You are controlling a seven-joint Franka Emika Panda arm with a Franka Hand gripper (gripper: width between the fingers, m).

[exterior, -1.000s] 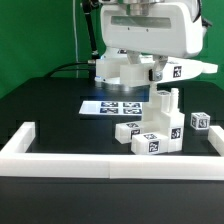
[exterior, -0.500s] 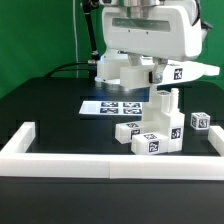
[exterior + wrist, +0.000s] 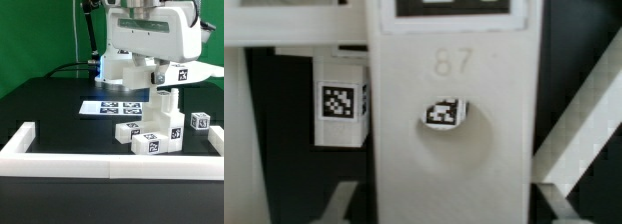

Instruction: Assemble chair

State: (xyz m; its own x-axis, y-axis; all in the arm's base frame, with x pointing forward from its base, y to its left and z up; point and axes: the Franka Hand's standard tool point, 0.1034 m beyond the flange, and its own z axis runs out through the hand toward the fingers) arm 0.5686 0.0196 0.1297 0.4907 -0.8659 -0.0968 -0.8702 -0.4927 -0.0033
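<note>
My gripper (image 3: 160, 74) is shut on a long white chair bar (image 3: 188, 72) with a black-and-white tag, held level above the table. In the wrist view the bar (image 3: 446, 140) fills the middle, marked "87", with a round hole in it, through which a tag below shows. It sits between my gripper's (image 3: 452, 208) two fingers (image 3: 352, 205), which press on its sides. Below it on the table stands the part-built chair (image 3: 152, 134), a cluster of white tagged blocks with an upright piece (image 3: 168, 104). The held bar is above and apart from them.
A small white tagged cube (image 3: 200, 120) lies to the exterior view's right of the cluster. The marker board (image 3: 112, 107) lies flat behind it. A long white border wall (image 3: 110, 163) runs along the front and sides. The arm's base (image 3: 118, 68) stands at the back.
The held bar has shifted a little toward the exterior view's right. The parts on the table have not moved.
</note>
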